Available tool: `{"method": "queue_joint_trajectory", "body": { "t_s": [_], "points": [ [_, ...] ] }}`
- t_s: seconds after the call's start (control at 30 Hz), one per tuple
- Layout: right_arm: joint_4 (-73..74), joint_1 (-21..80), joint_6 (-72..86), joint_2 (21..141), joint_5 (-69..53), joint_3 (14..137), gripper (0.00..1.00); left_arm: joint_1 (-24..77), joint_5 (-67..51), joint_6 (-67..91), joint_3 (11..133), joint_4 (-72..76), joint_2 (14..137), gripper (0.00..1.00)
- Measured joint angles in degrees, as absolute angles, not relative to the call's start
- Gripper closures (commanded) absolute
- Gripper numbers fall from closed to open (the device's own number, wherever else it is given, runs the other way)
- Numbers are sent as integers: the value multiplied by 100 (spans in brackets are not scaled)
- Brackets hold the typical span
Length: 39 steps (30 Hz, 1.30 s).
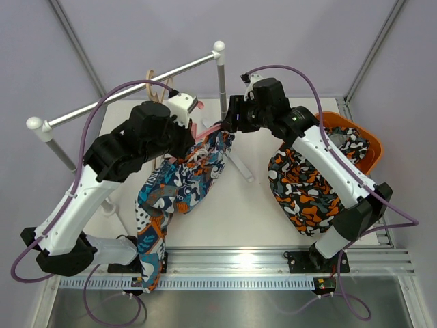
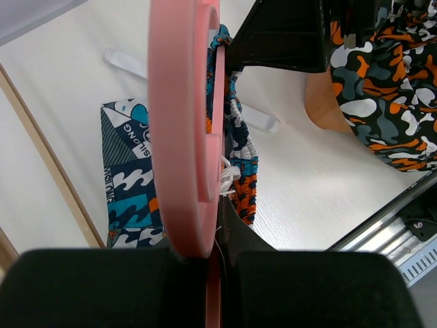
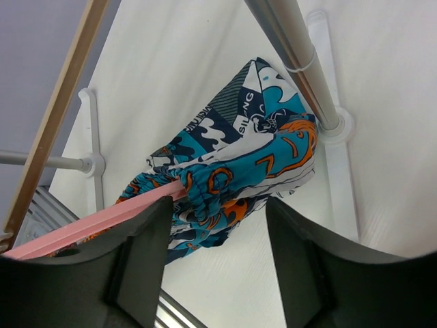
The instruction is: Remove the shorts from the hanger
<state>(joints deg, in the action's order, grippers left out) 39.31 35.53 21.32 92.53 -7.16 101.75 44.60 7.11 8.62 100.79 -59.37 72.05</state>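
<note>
My left gripper [image 1: 192, 117] is shut on a pink hanger [image 1: 207, 130] and holds it above the table; in the left wrist view the hanger [image 2: 184, 123] fills the space between the jaws [image 2: 218, 253]. The blue, teal and orange shorts [image 1: 181, 181] hang from it, waistband bunched on the hanger arm [image 2: 239, 150]. My right gripper [image 1: 229, 119] is open at the hanger's far end, with its fingers either side of the waistband [image 3: 218, 184], gap centred below it [image 3: 218, 232]. The camouflage shorts [image 1: 307, 184] spill from an orange basket [image 1: 365, 140] onto the table.
A clothes rack stands behind: a grey bar [image 1: 130, 92], a post [image 1: 220, 75] and white feet [image 1: 240, 166]. A wooden hanger [image 1: 160, 85] hangs on the bar. A metal rail [image 1: 273, 260] runs along the near edge. The rack post [image 3: 293, 55] passes close beside the right gripper.
</note>
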Motion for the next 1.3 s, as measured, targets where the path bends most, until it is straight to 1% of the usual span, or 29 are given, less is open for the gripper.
{"method": "queue_joint_trajectory", "body": {
  "t_s": [0.07, 0.13, 0.17, 0.3, 0.47, 0.57, 0.6, 0.63, 0.7, 0.73, 0.9, 1.07, 1.3],
  "points": [
    [3933, 3553, 2141, 9255, -707, 10147, 50, 4460, 709, 849, 10090, -5940, 7207, 100],
    [3929, 3553, 2137, 9255, -698, 10106, 55, 4460, 705, 836, 10125, -5948, 7212, 100],
    [3929, 3553, 2134, 9255, -694, 10082, 59, 4460, 703, 832, 10145, -5951, 7210, 100],
    [3931, 3553, 2134, 9266, -663, 10062, 64, 4460, 644, 792, 10224, -5966, 7210, 100],
    [3990, 3553, 2121, 9393, -668, 10162, 64, 4460, 504, 729, 10230, -5994, 7212, 100],
    [4047, 3553, 2117, 9480, -672, 10252, 71, 4458, 429, 685, 10230, -6003, 7212, 100],
    [4084, 3553, 2112, 9511, -672, 10304, 73, 4458, 395, 661, 10230, -6003, 7212, 100],
    [4136, 3553, 2097, 9539, -670, 10374, 81, 4456, 355, 642, 10232, -5999, 7212, 100],
    [4215, 3553, 2043, 9592, -648, 10508, 93, 4453, 294, 613, 10256, -6007, 7212, 100],
    [4265, 3553, 2023, 9612, -613, 10573, 100, 4453, 274, 598, 10278, -6014, 7212, 100],
    [4604, 3472, 1951, 9765, -443, 11059, 100, 4453, 270, 548, 10346, -5979, 7166, 100],
    [4895, 3006, 1900, 9998, -429, 11609, 100, 4456, 158, 491, 10346, -5763, 6875, 100],
    [5048, 2884, 1881, 10051, -414, 11797, 100, 4456, 119, 449, 10202, -5363, 6355, 100]
  ]
}}
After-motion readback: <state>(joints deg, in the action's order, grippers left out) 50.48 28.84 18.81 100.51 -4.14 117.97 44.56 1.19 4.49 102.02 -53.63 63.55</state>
